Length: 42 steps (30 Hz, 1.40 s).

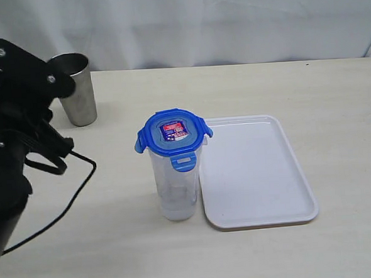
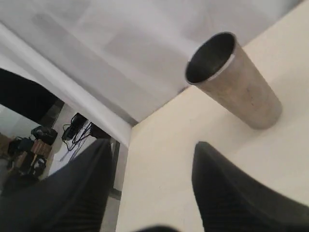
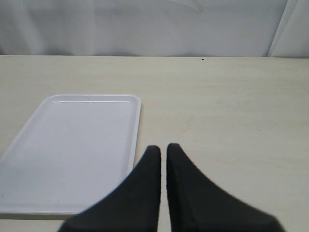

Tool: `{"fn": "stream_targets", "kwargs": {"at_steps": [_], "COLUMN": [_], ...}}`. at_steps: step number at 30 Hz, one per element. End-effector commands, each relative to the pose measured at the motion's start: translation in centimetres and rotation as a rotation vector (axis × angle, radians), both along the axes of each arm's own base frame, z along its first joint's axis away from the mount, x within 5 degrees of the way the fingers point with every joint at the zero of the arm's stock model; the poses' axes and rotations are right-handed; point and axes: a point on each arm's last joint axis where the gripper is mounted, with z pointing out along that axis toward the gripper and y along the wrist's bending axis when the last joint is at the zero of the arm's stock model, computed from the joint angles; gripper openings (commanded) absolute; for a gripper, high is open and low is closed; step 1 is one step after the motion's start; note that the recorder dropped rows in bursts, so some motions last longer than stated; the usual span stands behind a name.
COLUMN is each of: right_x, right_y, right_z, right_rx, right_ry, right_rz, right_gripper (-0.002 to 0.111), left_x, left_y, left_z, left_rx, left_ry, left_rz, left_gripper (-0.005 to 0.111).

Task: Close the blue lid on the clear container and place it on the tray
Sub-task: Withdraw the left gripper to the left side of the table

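Observation:
The clear container (image 1: pixel 174 190) stands upright on the table, just left of the white tray (image 1: pixel 257 172). The blue lid (image 1: pixel 172 132) sits on its rim, sticker facing up; its side flaps stick outward and the front flap hangs down. My left gripper (image 2: pixel 152 144) is open and empty, far from the container, by the table's left edge near the steel cup. My right gripper (image 3: pixel 163 146) is shut on nothing and hovers over bare table beside the tray (image 3: pixel 72 145). It does not show in the exterior view.
A tapered steel cup (image 1: pixel 75 89) stands at the back left, also seen as the cup (image 2: pixel 234 79) in the left wrist view. The left arm (image 1: pixel 18 130) and its black cable (image 1: pixel 69 196) take up the table's left side. A white curtain hangs behind.

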Motion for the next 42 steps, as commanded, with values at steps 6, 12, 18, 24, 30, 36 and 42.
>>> {"fn": "stream_targets", "kwargs": {"at_steps": [6,12,18,24,30,36,42], "right_x": [0.0,0.0,0.0,0.0,0.0,0.3,0.1], "right_y": [0.0,0.0,0.0,0.0,0.0,0.0,0.2], "right_z": [-0.1,-0.1,-0.1,-0.1,0.0,1.5,4.3], "right_rx": [-0.001,-0.001,-0.001,-0.001,-0.001,-0.062,0.075], "right_ry": [-0.004,-0.004,-0.004,-0.004,-0.006,-0.178,-0.489], "right_rz": [-0.003,-0.003,-0.003,-0.003,-0.003,0.006,0.015], "right_gripper": [0.005,0.005,0.005,0.005,0.005,0.005,0.005], "left_x": [5.2,6.7,7.0,6.4,8.0,8.3,8.2], "left_y": [2.6,4.4,4.0,2.6,5.4,6.8,6.7], "left_z": [-1.1,-1.5,-0.6,0.9,-0.5,-3.0,-4.4], "left_rx": [-0.420,-0.564,-0.646,-0.761,-0.780,-0.776,-0.705], "left_ry": [0.088,0.158,0.104,-0.013,-0.017,0.060,0.121], "left_rz": [-0.224,-0.349,-0.545,-1.034,-0.948,-1.069,-1.131], "left_gripper": [0.040,0.006,0.000,0.000,0.000,0.000,0.000]}}
